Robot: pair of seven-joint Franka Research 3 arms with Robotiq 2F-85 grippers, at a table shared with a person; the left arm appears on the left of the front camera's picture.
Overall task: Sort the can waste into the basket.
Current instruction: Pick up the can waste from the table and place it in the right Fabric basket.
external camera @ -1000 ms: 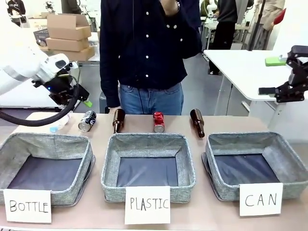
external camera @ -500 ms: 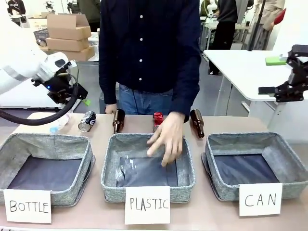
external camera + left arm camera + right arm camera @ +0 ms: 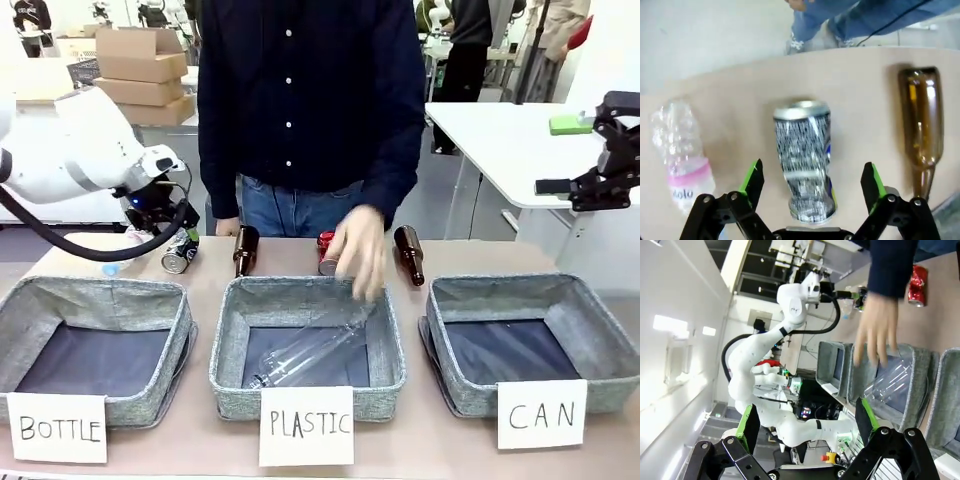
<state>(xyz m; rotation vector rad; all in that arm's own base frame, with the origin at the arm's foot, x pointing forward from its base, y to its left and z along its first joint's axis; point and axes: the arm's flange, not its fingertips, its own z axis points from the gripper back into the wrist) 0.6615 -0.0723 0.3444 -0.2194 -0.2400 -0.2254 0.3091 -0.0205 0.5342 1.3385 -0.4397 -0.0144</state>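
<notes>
The dark black-green can (image 3: 181, 250) lies at the table's back left, and my left gripper (image 3: 175, 225) hovers just above it. In the left wrist view the can (image 3: 805, 160) rests between the two spread fingers, and the left gripper (image 3: 811, 180) is open and not touching it. The red dented can (image 3: 326, 254) lies behind the middle bin, partly covered by the person's hand (image 3: 358, 250); the red can (image 3: 917, 282) also shows in the right wrist view. The basket (image 3: 500, 286) carded "CAN" stands at the right. My right gripper (image 3: 590, 180) hangs open, high at the far right, and the right gripper (image 3: 807, 422) holds nothing.
A clear plastic bottle (image 3: 310, 350) lies in the middle bin carded "PLASTIC" (image 3: 306, 425). Two brown glass bottles (image 3: 245, 250) (image 3: 410, 255) lie along the back. A crushed plastic bottle (image 3: 682, 155) sits beside the dark can. The "BOTTLE" bin (image 3: 60, 295) stands at the left.
My left gripper has come down and right over the dark can. The person's hand dropped a clear bottle into the PLASTIC bin and is pulling back. The right arm has not moved.
</notes>
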